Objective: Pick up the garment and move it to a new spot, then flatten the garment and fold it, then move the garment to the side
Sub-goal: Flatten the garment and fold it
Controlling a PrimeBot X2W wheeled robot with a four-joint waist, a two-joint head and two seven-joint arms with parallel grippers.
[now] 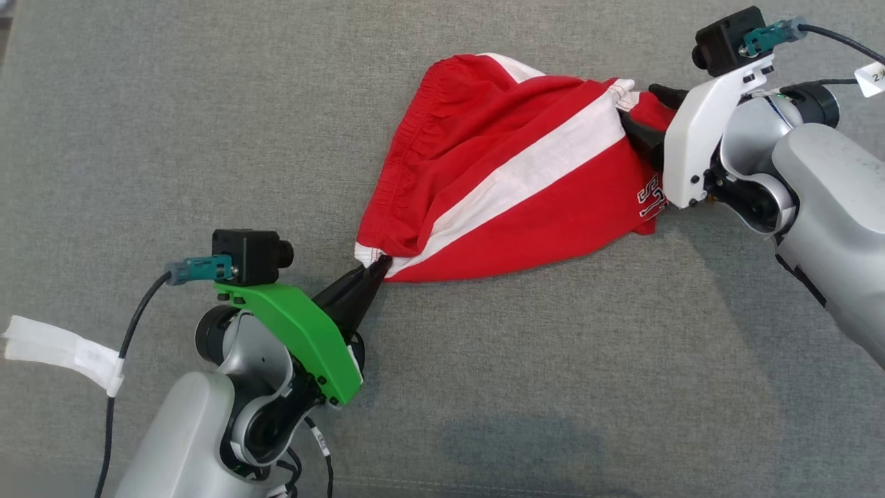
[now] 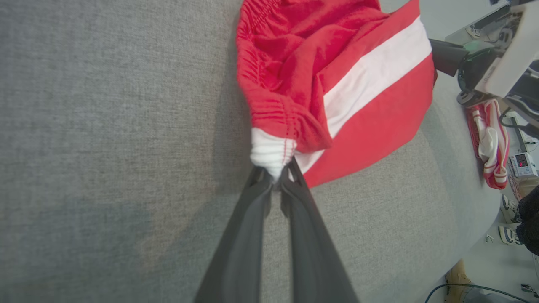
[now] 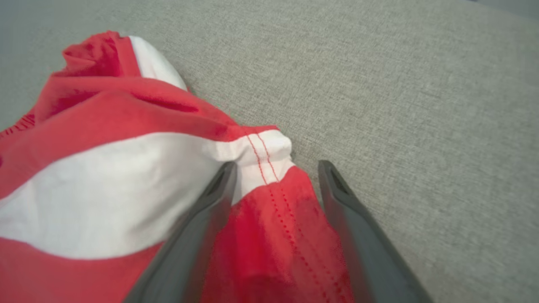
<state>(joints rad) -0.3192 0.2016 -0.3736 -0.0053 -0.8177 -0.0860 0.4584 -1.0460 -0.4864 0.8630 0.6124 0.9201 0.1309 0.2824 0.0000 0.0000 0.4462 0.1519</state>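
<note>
You seem to be flattening: left gripper (image 2: 276,174) pinches the garment (image 1: 511,173) corner, right gripper (image 3: 277,166) stands wide; next, I think, close it and stretch.

Right gripper (image 3: 278,166) with two long dark fingers (image 3: 198,235) spread wide apart. Between the jaws, the bunched end of a soft red cloth garment with a wide white stripe (image 3: 105,189). Touching one jaw, a small gap before the other. Flat grey fabric surface (image 3: 400,105) past the jaws.
</note>
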